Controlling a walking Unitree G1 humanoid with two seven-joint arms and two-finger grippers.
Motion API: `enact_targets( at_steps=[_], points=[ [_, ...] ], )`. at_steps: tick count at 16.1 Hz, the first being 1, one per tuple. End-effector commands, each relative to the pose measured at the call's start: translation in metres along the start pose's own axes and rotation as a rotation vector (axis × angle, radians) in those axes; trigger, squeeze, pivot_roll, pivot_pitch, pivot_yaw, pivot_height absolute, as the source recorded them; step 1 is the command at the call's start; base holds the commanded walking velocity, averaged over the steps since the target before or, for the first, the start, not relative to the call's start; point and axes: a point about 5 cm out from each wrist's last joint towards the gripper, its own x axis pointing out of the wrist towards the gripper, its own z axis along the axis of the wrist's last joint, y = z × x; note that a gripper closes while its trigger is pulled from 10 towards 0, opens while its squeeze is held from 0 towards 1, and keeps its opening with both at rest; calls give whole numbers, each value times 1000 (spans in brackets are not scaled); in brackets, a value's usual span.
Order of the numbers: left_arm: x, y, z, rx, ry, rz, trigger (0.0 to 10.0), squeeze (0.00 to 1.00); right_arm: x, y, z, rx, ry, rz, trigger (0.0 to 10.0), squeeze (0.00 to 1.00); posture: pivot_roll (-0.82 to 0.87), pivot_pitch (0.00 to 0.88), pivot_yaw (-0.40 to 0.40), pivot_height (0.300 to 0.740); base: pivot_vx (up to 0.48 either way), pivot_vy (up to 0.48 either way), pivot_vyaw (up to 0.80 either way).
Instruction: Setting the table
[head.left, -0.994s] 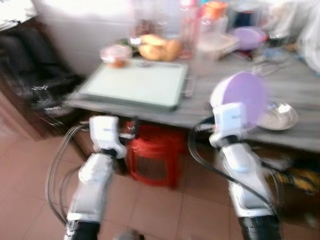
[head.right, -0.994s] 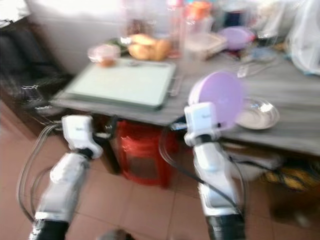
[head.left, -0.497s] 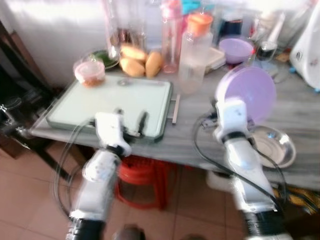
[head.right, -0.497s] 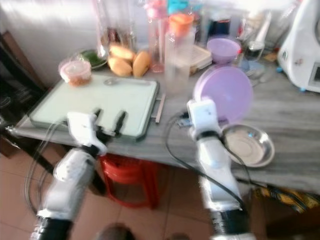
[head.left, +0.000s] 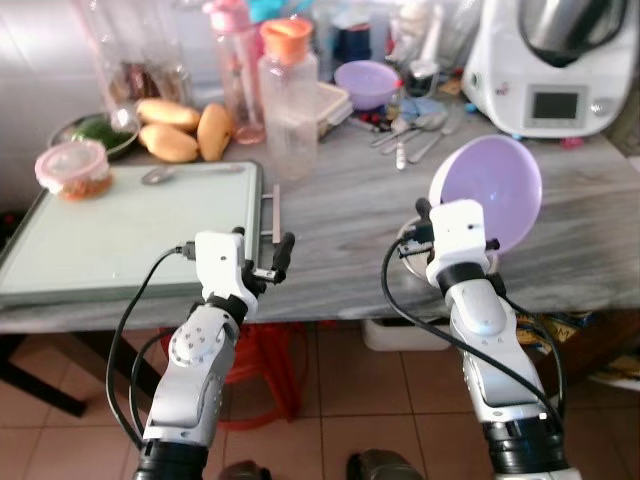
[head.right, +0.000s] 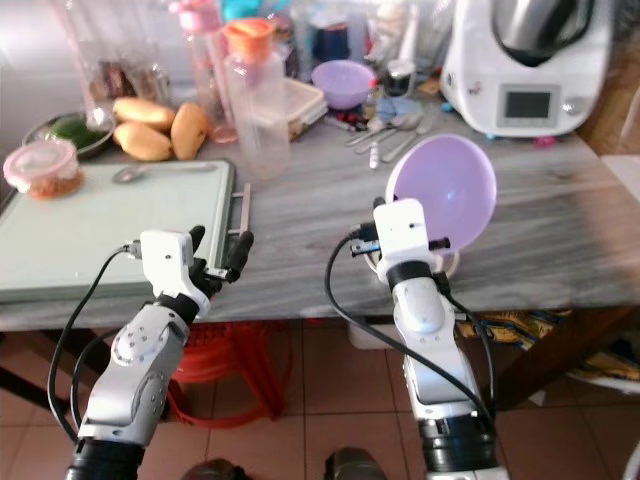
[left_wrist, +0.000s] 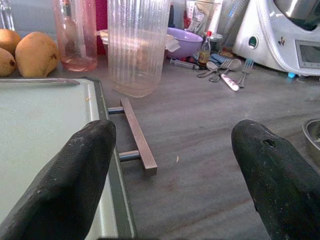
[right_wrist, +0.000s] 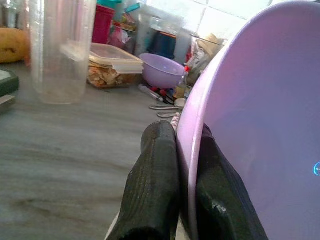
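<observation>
Lilac plastic bowl (head.right: 442, 188), tilted up on edge with its hollow facing the camera, sits right of centre in the head views, its rim pinched between the two black fingers (right_wrist: 155, 185) of the right gripper (right_wrist: 184, 170). That gripper holds it over the grey marble-patterned table (head.right: 300, 215), directly above a small metal dish (left_wrist: 312, 137) whose edge shows at the right border of the left wrist view.

Lower left of centre, the left gripper (head.right: 218, 252) hovers at the near table edge with its fingers spread wide and nothing between them. Just beyond it lies a pale green tray (head.right: 90, 225) filling the left of the frame, its metal side handle (left_wrist: 137, 135) pointing toward the middle of the table. A spoon (head.right: 140, 172) rests on the tray's far edge, and a lidded round container (head.right: 42, 166) of something orange stands at its far left corner.

Along the upper part of the frame stand three mangoes (head.right: 150, 128), a pink bottle (head.right: 207, 70), a clear ribbed jug (head.right: 258, 95) with an orange cap, a lidded food box (right_wrist: 112, 65), a second lilac bowl (head.right: 343, 82) and loose cutlery (head.right: 385, 130). A white kitchen machine (head.right: 525, 65) occupies the upper right corner. Red stool (head.right: 215, 375) shows under the table on the tiled floor (head.right: 300, 420).
</observation>
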Motion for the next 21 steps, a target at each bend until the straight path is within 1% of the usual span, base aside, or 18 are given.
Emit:
enact_targets(
  at_steps=[1, 2, 3, 5, 6, 7, 9, 12, 15, 17, 18, 19, 21],
  points=[
    [-1, 2, 1, 13, 5, 7, 10000, 0, 6, 2, 4, 0, -9, 21, 10000, 0, -65, 0, 36, 740, 0, 0, 0],
    [-1, 2, 1, 14, 5, 7, 10000, 0, 6, 1, 5, 1, -9, 23, 10000, 0, -63, 0, 35, 740, 0, 0, 0],
    [-1, 3, 1, 20, 11, 13, 10000, 0, 11, 0, 7, 5, -17, 52, 10000, 0, -58, 0, 36, 740, 0, 0, 0],
    [-3, 4, 1, 35, 25, 16, 10000, 0, 21, 3, 6, 39, 17, 143, 10000, 0, -49, 0, 43, 740, 0, 0, 0],
    [-4, 5, 1, 40, 30, 16, 10000, 0, 24, 8, 4, 37, 37, 208, 10000, 0, -41, 2, 46, 740, 0, 0, 0],
    [-5, 5, 1, 46, 35, 13, 10000, 0, 28, 11, 4, -15, 29, 252, 10000, 0, -32, 9, 49, 740, 0, 0, 0],
    [-9, 6, 1, 53, 45, 9, 10000, 0, 33, 15, 4, -31, 30, 313, 10000, 0, -23, 17, 50, 740, 0, 0, 0],
    [-10, 7, 2, 60, 55, 7, 10000, 0, 37, 22, 5, -54, 30, 439, 10000, 0, -16, 26, 51, 740, 0, 0, 0],
    [-10, 7, 1, 65, 66, 9, 10000, 0, 36, 25, 5, -76, 10, 505, 10000, 0, -14, 27, 51, 740, 0, 0, 0],
    [-12, 7, -2, 79, 96, 2, 10000, 0, 38, 24, 0, -72, 34, 518, 10000, 0, -8, 27, 54, 740, 0, 0, 0],
    [-13, 8, -4, 88, 115, 1, 10000, 0, 38, 25, -4, -58, 55, 546, 10000, 0, -6, 26, 56, 740, 0, 0, 0],
    [-14, 9, -4, 91, 125, 8, 10000, 0, 37, 25, -8, -63, 71, 571, 10000, 0, -2, 26, 57, 740, 0, 0, 0],
    [-14, 9, -4, 92, 130, 8, 10000, 0, 37, 25, -11, -72, 75, 583, 10000, 0, 4, 27, 59, 740, 0, 0, 0]
  ],
)
